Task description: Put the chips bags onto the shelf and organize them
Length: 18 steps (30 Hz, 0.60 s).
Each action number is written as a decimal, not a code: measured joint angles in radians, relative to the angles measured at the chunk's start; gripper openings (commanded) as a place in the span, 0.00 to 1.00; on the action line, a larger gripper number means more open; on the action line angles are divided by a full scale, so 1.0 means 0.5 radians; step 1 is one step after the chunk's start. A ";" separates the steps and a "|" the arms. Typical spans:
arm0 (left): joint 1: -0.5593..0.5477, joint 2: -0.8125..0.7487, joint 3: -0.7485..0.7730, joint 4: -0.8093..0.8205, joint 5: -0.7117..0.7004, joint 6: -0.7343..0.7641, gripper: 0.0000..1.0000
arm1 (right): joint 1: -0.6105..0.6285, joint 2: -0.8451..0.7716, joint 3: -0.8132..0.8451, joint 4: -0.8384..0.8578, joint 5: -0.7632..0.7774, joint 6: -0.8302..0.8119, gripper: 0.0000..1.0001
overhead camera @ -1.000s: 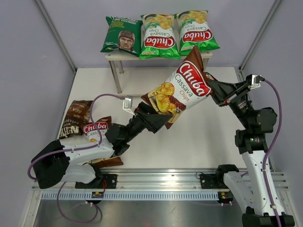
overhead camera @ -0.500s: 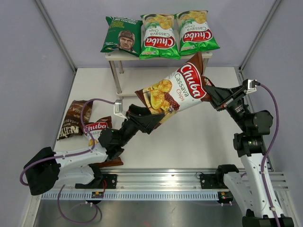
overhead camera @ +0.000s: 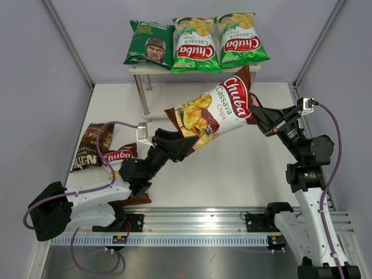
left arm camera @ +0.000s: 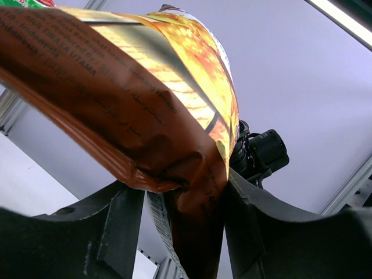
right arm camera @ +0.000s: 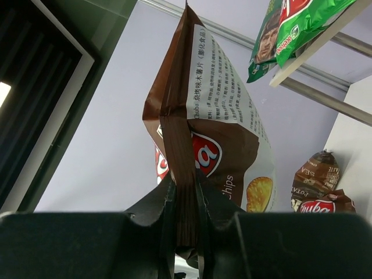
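Note:
A brown-and-white Chuba bag hangs in the air in front of the shelf, tilted with its top to the right. My left gripper is closing on its lower end, and my right gripper is shut on its top seal. The shelf's top board holds the dark green bag with the man's face and two bright green Chuba bags. The second brown-and-white Chuba bag and the dark brown Kettle bag lie on the table at the left.
The shelf's silver legs stand just behind the held bag. Grey walls close in the white table on both sides. A rail runs along the near edge by the arm bases.
The held bag has moved left and up toward the shelf and lies flatter. The right gripper stays shut on it and the left is now closing; the left arm has drawn back to the left.

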 measured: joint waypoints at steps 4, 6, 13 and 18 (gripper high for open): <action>0.003 0.008 0.000 -0.002 0.000 0.021 0.33 | 0.000 0.037 0.003 0.044 -0.043 -0.027 0.03; 0.006 0.008 0.000 -0.002 0.000 0.034 0.26 | 0.000 0.069 0.003 0.105 -0.068 -0.036 0.10; -0.002 -0.101 0.000 -0.082 0.011 0.186 0.10 | 0.001 0.181 0.016 0.220 -0.150 -0.121 0.75; -0.069 -0.256 -0.005 -0.232 0.009 0.336 0.06 | 0.011 0.164 0.078 0.027 -0.152 -0.317 0.89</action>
